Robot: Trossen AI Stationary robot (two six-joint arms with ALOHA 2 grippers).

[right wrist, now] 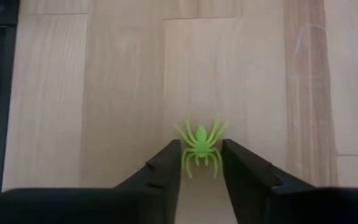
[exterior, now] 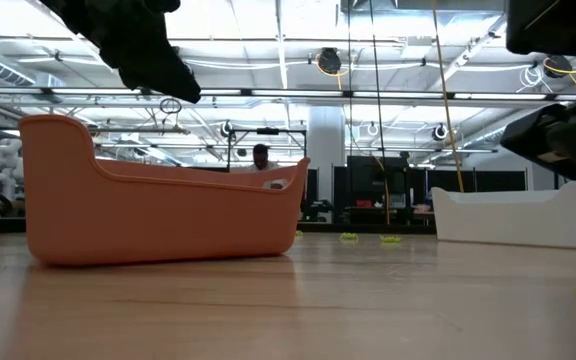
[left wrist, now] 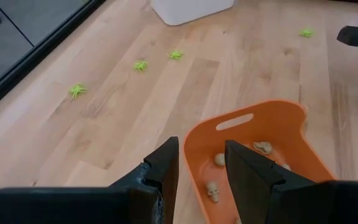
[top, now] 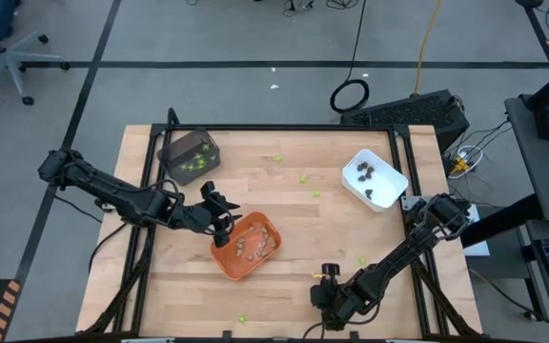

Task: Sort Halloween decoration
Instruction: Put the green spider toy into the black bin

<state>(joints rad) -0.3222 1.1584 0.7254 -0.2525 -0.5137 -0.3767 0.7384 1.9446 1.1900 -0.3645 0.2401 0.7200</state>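
The decorations are tiny pieces. Lime-green spiders lie scattered on the table point(top: 303, 177) point(left wrist: 140, 65). Tan-grey skulls point(left wrist: 212, 190) lie in the orange tray point(top: 246, 245). Dark brown pieces sit in the white tray point(top: 374, 177), and green ones in the dark grey tray point(top: 191, 152). My left gripper point(left wrist: 202, 165) is open and empty, above the orange tray's left rim point(top: 219, 211). My right gripper point(right wrist: 201, 163) is near the table's near edge point(top: 324, 284). It points down with its fingers open on either side of one green spider point(right wrist: 201, 148). My right gripper comes from above, pointing down, with one finger point(right wrist: 166, 168) on each side of the green spider's body point(right wrist: 201, 140). The spider's legs reach toward both inner faces. I cannot tell whether the fingers touch it or whether it lies on the table.
More green spiders lie between the orange and white trays point(top: 315, 193), near the right arm point(top: 361, 260) and by the near edge point(top: 241, 318). The low view shows the orange tray point(exterior: 158, 210) on the left, the white tray point(exterior: 513, 215) on the right and green spiders on the wood between them.
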